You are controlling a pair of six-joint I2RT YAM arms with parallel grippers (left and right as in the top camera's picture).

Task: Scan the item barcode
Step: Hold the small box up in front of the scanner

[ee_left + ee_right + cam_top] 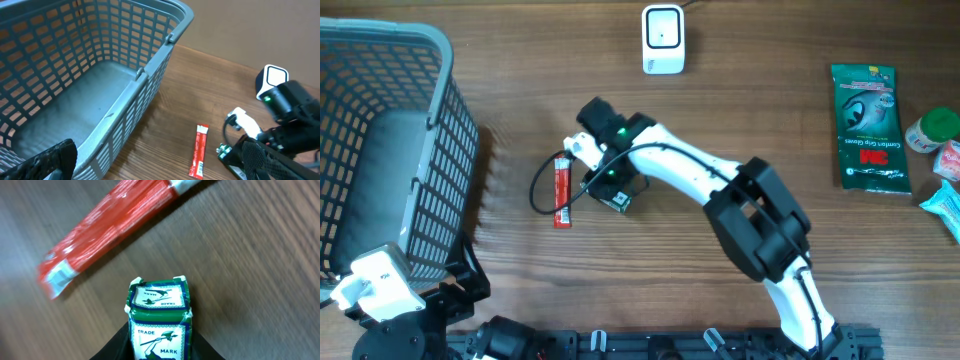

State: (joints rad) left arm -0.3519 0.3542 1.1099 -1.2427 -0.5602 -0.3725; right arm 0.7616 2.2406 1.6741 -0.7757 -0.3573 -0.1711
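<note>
Currently the right gripper [160, 349] is clamped on a small green box [159, 312], one finger pressed to each side, with the box's printed end facing the wrist camera. A red sachet [112, 227] lies flat on the table [260, 270] just beyond the fingertips, clear of the box. The white scanner [662, 38] stands well apart from this gripper. The left gripper [152, 162] is spread wide and holds nothing, alongside the grey basket [150, 65].
</note>
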